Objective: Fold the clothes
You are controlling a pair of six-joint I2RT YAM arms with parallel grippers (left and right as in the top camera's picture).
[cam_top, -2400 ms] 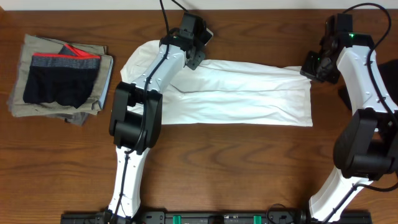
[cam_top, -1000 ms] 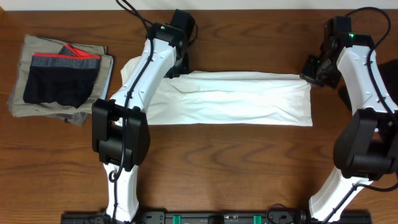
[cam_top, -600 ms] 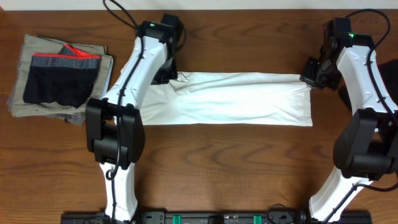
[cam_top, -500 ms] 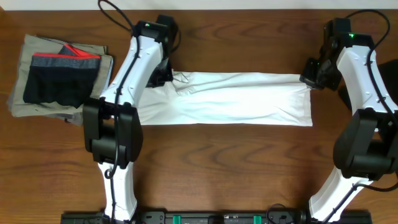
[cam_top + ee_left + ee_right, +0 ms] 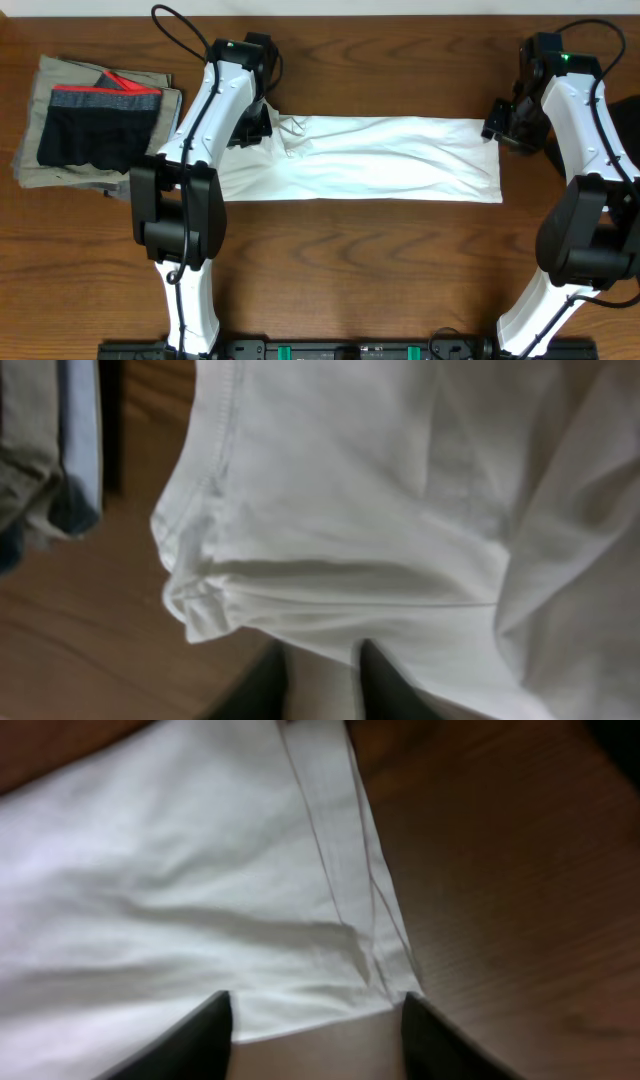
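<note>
Wooden table (image 5: pixel 350 260) carries the white T-shirt (image 5: pixel 380 165), folded lengthwise into 1 long band; crosswise folds seem left. At its right end the right gripper (image 5: pixel 496 128) has its jaws spread apart. At its left end the left gripper (image 5: pixel 262 128) has narrow jaws above the cloth, with nothing between them.

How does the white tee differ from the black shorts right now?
The white T-shirt is folded into a long band across mid-table; the black shorts sit compact at the left. The T-shirt lies on the table; the shorts top a khaki pile. Both lie flat.
</note>
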